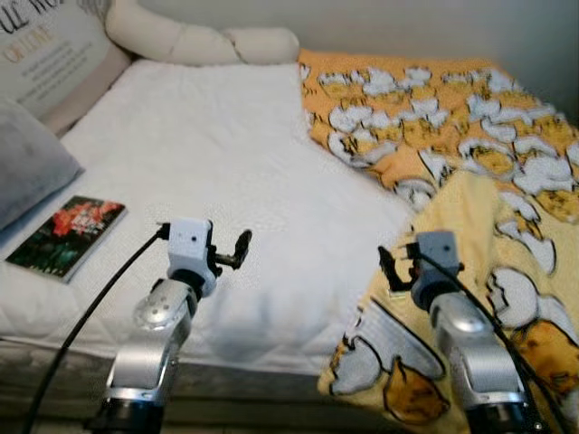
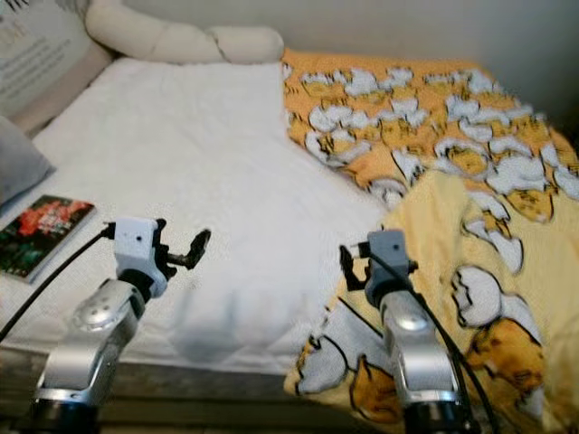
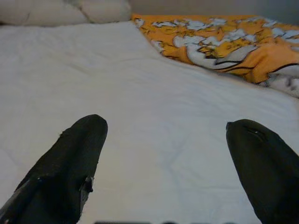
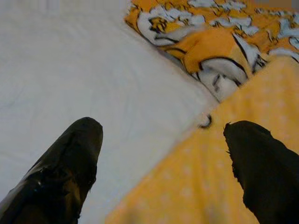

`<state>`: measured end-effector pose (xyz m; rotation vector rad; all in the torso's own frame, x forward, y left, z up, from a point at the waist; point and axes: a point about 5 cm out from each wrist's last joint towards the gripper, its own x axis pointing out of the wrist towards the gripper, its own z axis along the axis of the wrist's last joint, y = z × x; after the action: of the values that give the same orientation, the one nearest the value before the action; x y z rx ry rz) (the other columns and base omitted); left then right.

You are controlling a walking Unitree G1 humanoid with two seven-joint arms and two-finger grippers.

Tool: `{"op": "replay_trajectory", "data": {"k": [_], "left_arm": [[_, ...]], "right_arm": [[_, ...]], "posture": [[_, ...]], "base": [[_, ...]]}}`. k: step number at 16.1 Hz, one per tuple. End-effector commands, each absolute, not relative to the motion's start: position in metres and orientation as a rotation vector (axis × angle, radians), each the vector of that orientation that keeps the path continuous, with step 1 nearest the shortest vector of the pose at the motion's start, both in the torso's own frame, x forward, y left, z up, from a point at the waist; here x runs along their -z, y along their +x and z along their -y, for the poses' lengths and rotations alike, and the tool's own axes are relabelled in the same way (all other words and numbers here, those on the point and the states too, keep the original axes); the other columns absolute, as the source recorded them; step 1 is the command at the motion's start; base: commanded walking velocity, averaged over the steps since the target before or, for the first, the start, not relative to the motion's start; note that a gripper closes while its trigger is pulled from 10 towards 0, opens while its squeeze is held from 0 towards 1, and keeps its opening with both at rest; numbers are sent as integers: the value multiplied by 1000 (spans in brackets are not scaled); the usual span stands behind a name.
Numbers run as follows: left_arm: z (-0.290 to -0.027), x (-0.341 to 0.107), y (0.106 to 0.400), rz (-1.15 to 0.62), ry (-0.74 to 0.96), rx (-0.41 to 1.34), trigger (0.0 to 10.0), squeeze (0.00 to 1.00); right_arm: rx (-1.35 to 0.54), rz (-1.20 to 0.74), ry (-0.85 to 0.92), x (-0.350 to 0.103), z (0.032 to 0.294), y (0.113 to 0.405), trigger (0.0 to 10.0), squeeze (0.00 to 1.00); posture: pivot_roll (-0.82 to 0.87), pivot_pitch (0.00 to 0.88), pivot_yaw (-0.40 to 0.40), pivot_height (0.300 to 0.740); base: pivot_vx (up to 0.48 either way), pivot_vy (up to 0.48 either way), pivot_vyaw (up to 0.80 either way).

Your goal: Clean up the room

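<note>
Over the near edge of the bed, both arms are up and ready. Left gripper (image 1: pixel 237 248) hangs above the bare white mattress cover (image 1: pixel 226 172), fingers spread wide with nothing between them. Right gripper (image 1: pixel 391 268) hovers right at the boundary where the white meets the yellow blanket (image 1: pixel 507 262), fingers also wide apart and empty; its wrist view looks forward across that fold edge.

So the blanket looks like the job: bunched on the right half of the bed, its pale dotted underside flipped over and spilling off the front edge.

What could go wrong? If the right gripper closes too deep, I'd guess it pinches the mattress cover along with the blanket and drags both. Too shallow, and that soft, slippery-looking fold slides out. A one-sided pull could also send more of the overhanging cloth off the front.

Room to move: plenty of open white surface between the two grippers and up toward the long cream pillow (image 1: pixel 204 41) at the head. Wall runs close behind the blanket, so less slack that way. On the left, a book (image 1: pixel 68 237) lies near the bed's edge beside a grey cushion (image 1: pixel 27 163), well apart from the left gripper, though a wide sweep leftward could knock it off.
</note>
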<state>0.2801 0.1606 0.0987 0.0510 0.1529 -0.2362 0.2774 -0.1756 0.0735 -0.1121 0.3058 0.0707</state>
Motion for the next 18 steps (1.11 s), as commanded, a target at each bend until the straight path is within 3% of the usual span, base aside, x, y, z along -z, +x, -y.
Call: {"op": "replay_trajectory", "data": {"k": [1, 8, 9, 14, 15, 17, 18], "left_arm": [[-165, -100, 281, -158, 63, 241, 10000, 0], [-149, -95, 264, -270, 214, 644, 10000, 0], [-150, -94, 261, -296, 258, 718, 10000, 0], [-151, -98, 258, -336, 321, 849, 10000, 0], [-150, -98, 255, -358, 329, 893, 10000, 0], [-151, -96, 248, -403, 339, 956, 10000, 0], [-155, -94, 244, -437, 352, 986, 10000, 0]], "right_arm": [[-62, -344, -93, -71, 175, 280, 10000, 1000], [-57, -742, -251, -13, 188, 287, 10000, 1000], [-46, -804, -271, -3, 189, 288, 10000, 16], [-27, -885, -197, 14, 192, 285, 10000, 0], [-11, -892, -224, 14, 197, 285, 4078, 0], [-2, -897, -231, 14, 202, 286, 2118, 0], [-10, -898, -248, 15, 204, 285, 1961, 0]], "posture": [[66, 0, -17, 740], [90, 0, 14, 740], [98, 0, 22, 740], [139, 0, 59, 740], [142, 0, 58, 740], [151, 0, 54, 740], [156, 0, 46, 740]], "base": [[0, 0, 0], [0, 0, 0], [0, 0, 0], [0, 0, 0], [0, 0, 0], [0, 0, 0], [0, 0, 0]]}}
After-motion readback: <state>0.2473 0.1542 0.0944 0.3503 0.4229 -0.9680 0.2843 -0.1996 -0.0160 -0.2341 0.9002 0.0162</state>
